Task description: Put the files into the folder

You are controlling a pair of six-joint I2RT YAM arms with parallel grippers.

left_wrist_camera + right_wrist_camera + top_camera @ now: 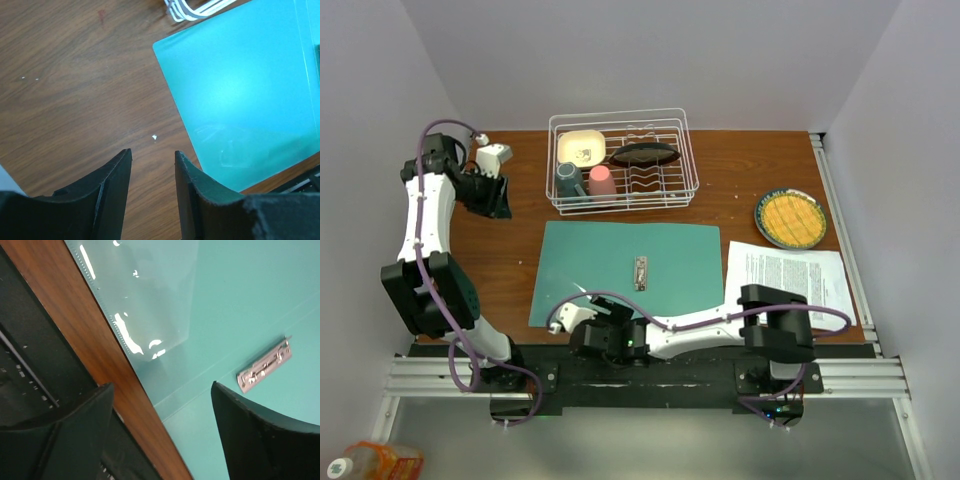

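The folder [620, 262] lies open and flat in the middle of the table [510, 262]. We see its green inside, with the small metal clip [641, 271] in the middle of it. A clear pocket [145, 295] lies on the folder by its near edge.

The files [790, 275] are not in the folder. They lie flat on the table just beside its right edge, and part of the right arm hangs over their near side.

The right gripper [162, 385] is low over the near edge of the folder, close to the near left corner. Its two fingers are spread wide and there is nothing between them.

The left gripper [152, 152] is far back on the left, over bare wood, well apart from the files. Its fingers have a small gap between them and they hold nothing.

Behind the folder stands a wire rack [692, 165] with dishes in it. A round plate [761, 214] sits at the far right
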